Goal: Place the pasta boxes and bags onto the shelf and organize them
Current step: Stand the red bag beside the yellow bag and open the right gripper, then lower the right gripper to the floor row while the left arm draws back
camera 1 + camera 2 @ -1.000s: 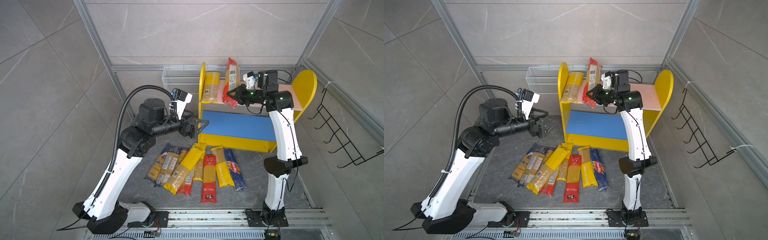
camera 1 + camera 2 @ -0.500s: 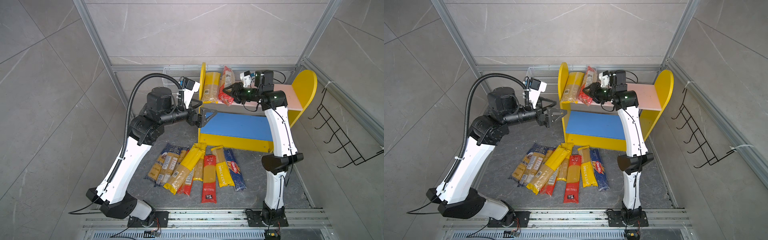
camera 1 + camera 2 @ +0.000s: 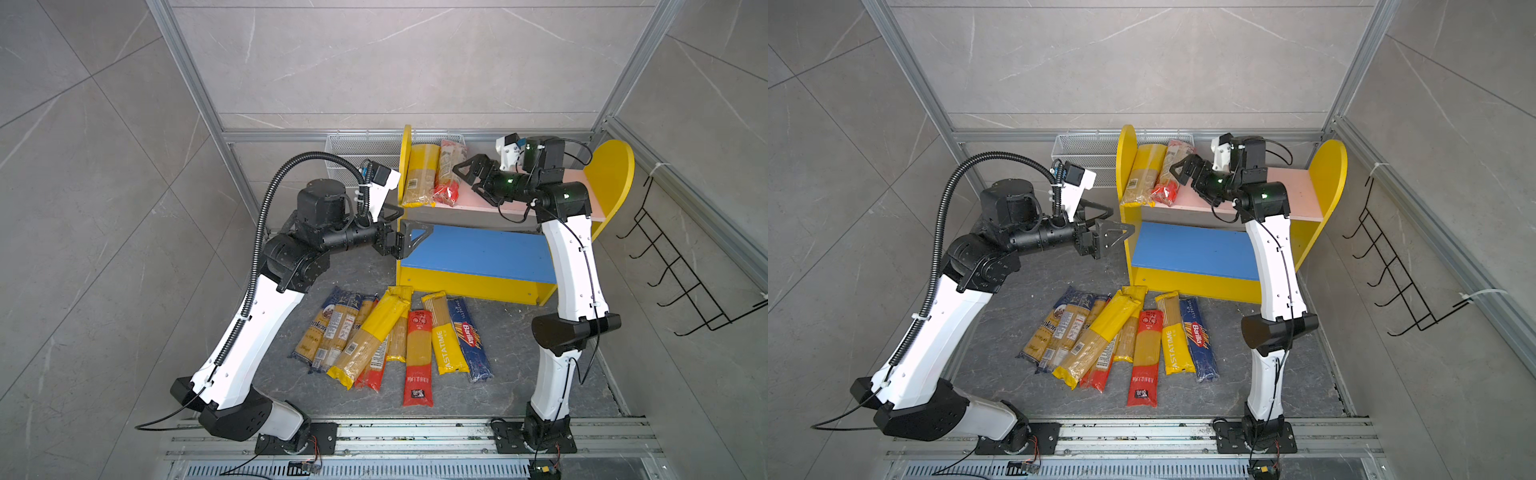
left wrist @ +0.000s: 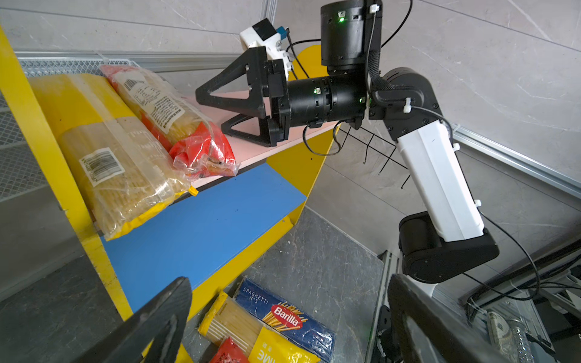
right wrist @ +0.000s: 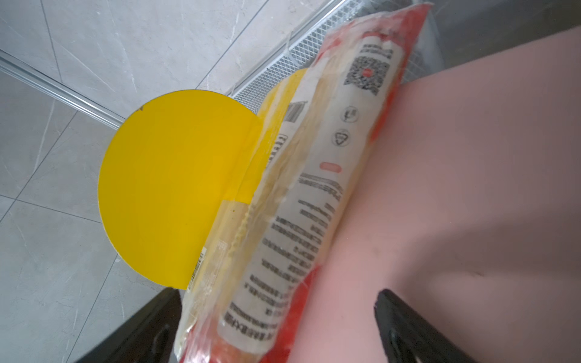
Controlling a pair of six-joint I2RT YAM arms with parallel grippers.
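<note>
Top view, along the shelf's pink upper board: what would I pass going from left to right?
Left yellow side panel → yellow spaghetti packet → red spaghetti packet → right pincer, open → right yellow side panel.

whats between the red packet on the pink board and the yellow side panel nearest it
A yellow spaghetti packet, flanked by the red packet and the side panel; both top views show it.
</note>
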